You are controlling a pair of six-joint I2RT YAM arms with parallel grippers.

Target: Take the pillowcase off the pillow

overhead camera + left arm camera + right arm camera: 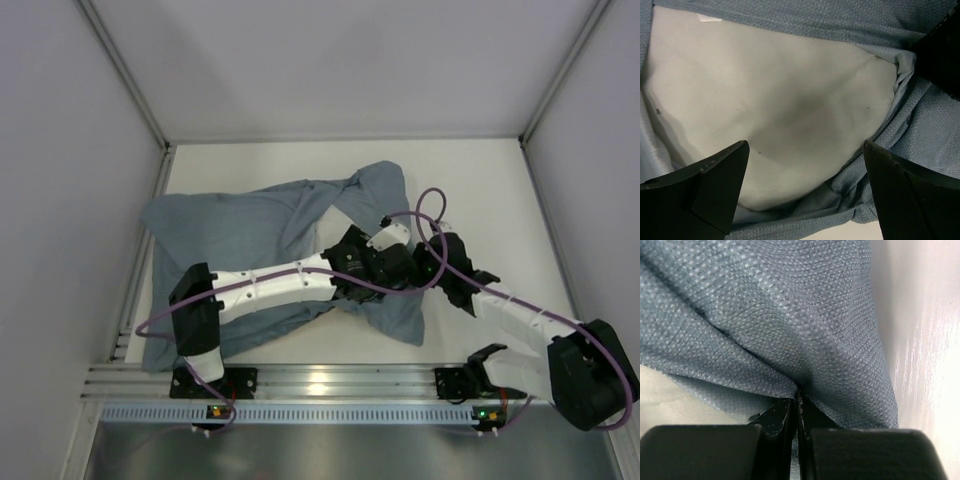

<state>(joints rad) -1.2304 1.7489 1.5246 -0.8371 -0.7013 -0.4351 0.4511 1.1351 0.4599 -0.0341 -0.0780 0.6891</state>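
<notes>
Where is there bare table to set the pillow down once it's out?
Bare table lies along the far wall beyond the pillowcase and on its right towards the right wall. The centre is crowded: the left arm and right arm meet over it.

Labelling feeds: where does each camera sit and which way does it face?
Top external: above and behind, looking down at the table; both arms show over the pillowcase.
Left wrist: on the left arm, facing the pillow past open jaws.
Right wrist: on the right arm, jaws shut on pillowcase fabric.
Shared: pillowcase in all three.
</notes>
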